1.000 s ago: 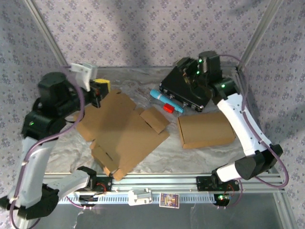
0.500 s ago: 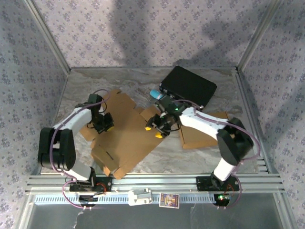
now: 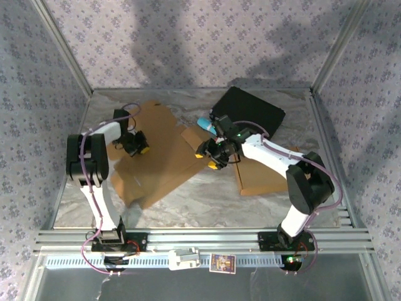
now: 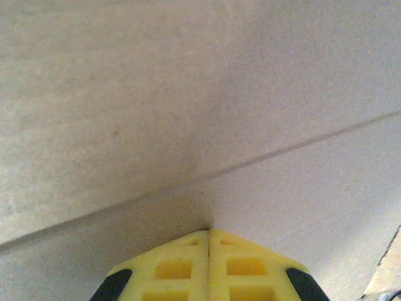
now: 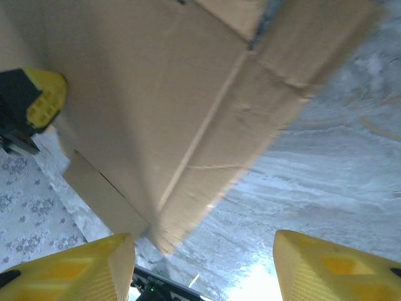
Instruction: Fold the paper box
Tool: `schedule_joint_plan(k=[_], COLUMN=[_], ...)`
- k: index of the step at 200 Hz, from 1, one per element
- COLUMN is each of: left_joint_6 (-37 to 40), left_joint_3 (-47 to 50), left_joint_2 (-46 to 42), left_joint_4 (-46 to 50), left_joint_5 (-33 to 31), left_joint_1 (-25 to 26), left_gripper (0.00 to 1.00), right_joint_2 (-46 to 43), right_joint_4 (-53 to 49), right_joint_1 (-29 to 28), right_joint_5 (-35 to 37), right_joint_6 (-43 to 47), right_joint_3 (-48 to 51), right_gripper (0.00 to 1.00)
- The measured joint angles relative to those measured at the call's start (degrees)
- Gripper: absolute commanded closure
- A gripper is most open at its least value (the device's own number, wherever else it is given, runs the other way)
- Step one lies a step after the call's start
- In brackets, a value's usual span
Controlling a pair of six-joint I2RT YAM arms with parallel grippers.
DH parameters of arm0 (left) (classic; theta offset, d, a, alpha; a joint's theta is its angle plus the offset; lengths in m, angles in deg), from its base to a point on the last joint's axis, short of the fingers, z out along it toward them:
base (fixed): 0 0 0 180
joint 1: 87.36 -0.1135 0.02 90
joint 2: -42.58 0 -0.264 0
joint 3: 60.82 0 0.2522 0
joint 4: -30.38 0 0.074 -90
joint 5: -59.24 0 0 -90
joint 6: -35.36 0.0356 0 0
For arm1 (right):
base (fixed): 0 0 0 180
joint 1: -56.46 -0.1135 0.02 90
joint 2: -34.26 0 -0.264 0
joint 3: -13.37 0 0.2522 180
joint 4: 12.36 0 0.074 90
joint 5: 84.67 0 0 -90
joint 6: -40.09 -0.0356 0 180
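Lying unfolded, brown paper box flat, creased; near edge apparently lifted.

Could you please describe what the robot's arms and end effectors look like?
The left arm and right arm are white shells with black joint housings, each trailed by a thin purple cable. The left end effector and right end effector have yellow, grid-ribbed fingers with black trim.
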Motion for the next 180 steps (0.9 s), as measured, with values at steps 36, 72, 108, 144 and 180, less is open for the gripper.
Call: schedule_joint_plan(k=[36,72,108,144,180], left_joint_6=[4.59,3.98,1.53,2.54,7.54], left_joint_3=[-9.03,-4.39,2.03,11.08,15.80], left_joint_2=[4.76,-4.48,-20.76,-34.29,-47.23], left_joint_4=[3.37,4.15,2.82,1.38,1.55], left_joint_5=[-1.42,-3.30,-2.95,-4.66,-11.26], left_joint_1=[-1.03,-0.37,0.50,4.83,14.62], left_gripper=[1.00,1.00,0.87,0.76,0.52], right_joint_2=[-1.31,-1.22,4.63,11.98,13.27], right_joint_4=[6.60,20.33,34.77,41.77,43.10], right_joint_1=[0.17,2.49,3.52,3.52,3.52], right_joint_5=[2.91,7.72,10.95,12.41,14.01], right_joint_6=[-0.92,-7.04,-13.86,-16.92,-17.77], right_joint_3=[4.94,10.27,11.23,10.91,10.91], right_gripper=[0.40,0.43,0.46,0.48,0.49])
